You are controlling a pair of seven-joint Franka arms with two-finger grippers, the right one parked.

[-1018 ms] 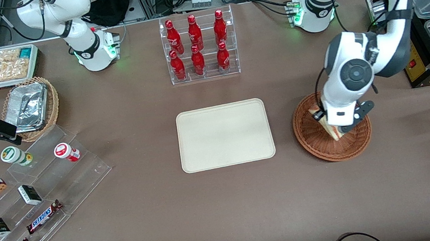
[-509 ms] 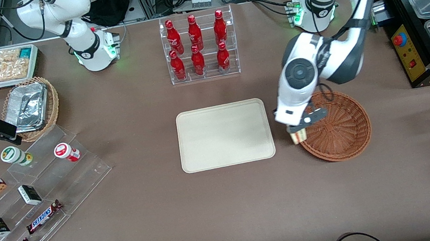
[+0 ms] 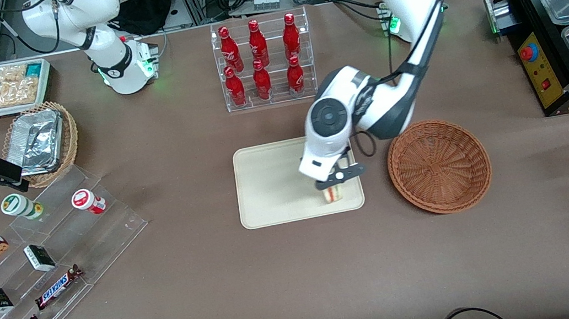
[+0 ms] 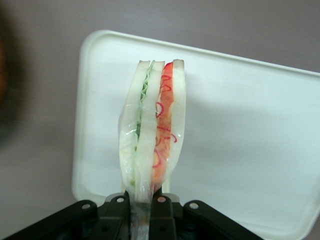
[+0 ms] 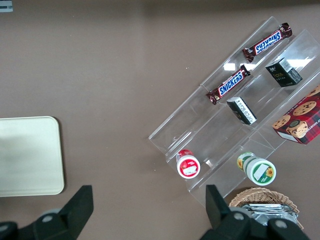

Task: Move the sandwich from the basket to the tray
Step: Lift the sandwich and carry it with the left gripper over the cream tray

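The hand (image 3: 334, 185) is clenched on the sandwich (image 4: 152, 150) by one end (the filling stripe faces the wrist camera), holding it above the tray (image 3: 271, 183), probably for lowering, while the basket (image 3: 439, 165) stands empty.

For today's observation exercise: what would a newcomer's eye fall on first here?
The white bread sandwich wedge with its red and green filling, pinched in the black gripper above the cream rectangular tray. Beside the tray sits the reddish-brown round wicker basket, holding nothing.
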